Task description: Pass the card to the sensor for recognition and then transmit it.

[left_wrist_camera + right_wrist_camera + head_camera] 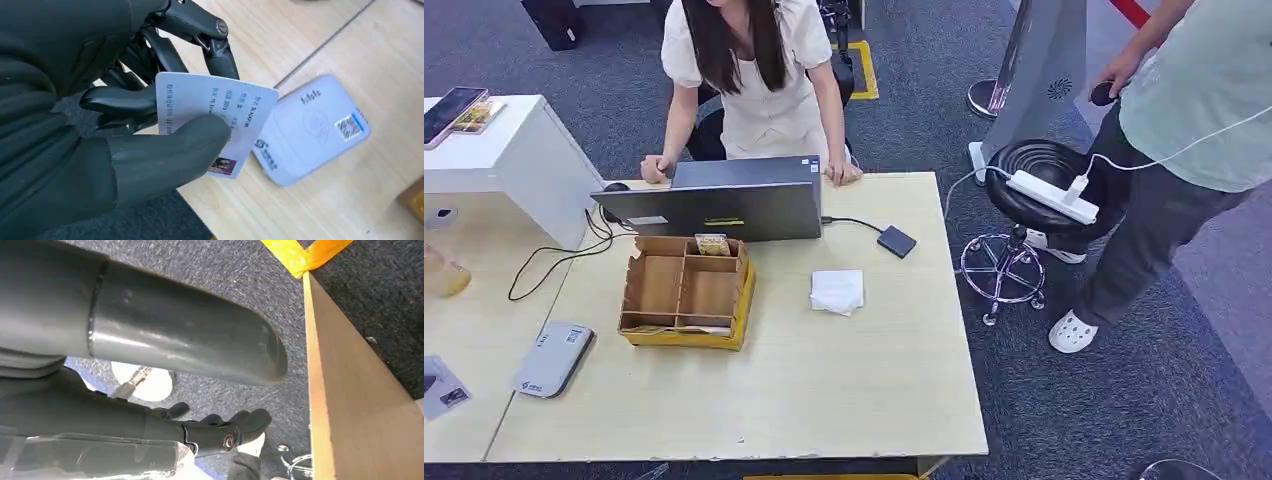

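Observation:
In the left wrist view my left hand (95, 155) pinches a white ID card (212, 105) between its thumb and its dark fingers (220, 55). The card carries printed text and a small photo and hangs above the table's near edge, just short of the sensor. The sensor (312, 130) is a flat pale blue-white reader with a QR sticker, and it lies flat on the wooden table; in the head view the sensor (554, 358) sits at the table's front left. My right hand (100, 415) hangs beside the table's edge with its thumb and fingers apart and nothing in it.
On the table (824, 400) stand a compartmented cardboard box (686, 292), a laptop (724, 208), a folded white cloth (838, 291) and a small dark drive (896, 241). One person leans on the far edge; another stands right of a stool (1024, 200).

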Robot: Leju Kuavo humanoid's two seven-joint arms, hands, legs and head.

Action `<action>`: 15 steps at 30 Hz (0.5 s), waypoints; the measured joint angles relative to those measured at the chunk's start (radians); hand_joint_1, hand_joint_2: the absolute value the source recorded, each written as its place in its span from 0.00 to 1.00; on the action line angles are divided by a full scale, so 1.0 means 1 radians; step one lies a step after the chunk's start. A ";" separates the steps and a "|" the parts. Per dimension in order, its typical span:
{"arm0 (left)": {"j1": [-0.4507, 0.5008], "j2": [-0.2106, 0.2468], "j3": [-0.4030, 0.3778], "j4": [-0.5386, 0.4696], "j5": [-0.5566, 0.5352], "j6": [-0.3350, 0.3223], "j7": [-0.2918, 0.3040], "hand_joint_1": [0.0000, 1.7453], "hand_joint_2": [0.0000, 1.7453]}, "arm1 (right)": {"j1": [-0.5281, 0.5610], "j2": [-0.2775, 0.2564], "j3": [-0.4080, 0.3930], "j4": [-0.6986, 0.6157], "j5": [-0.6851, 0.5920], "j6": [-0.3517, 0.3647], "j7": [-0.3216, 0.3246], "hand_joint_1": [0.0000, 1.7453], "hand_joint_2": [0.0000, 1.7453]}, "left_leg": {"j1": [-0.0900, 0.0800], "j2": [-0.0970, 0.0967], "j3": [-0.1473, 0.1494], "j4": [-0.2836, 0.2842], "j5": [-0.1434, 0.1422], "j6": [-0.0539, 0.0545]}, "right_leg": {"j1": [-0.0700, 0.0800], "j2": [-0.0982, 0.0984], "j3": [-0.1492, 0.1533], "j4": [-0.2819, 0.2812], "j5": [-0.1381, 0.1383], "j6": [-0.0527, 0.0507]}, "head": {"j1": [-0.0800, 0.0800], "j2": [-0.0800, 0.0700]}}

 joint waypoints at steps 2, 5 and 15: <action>0.021 0.000 0.000 -0.017 0.002 0.003 0.000 1.00 1.00 | -0.002 0.000 0.002 0.000 0.003 0.002 0.000 0.00 0.00 | 0.000 -0.001 0.000 0.000 0.000 0.000 | 0.000 0.000 0.000 0.000 0.000 0.000 | 0.000 0.000; 0.040 -0.002 0.000 -0.033 0.004 0.004 0.000 1.00 1.00 | -0.004 0.000 0.005 -0.002 0.005 0.002 0.000 0.00 0.00 | 0.000 -0.001 0.000 0.000 0.000 0.000 | 0.000 -0.001 0.000 0.000 0.000 0.000 | 0.000 0.000; 0.051 -0.031 -0.032 -0.043 -0.011 0.029 -0.032 1.00 1.00 | -0.008 0.000 0.015 -0.006 0.013 0.004 0.003 0.00 0.00 | 0.000 -0.002 0.000 0.000 0.000 0.000 | 0.000 -0.002 0.000 0.000 0.000 0.000 | 0.000 0.000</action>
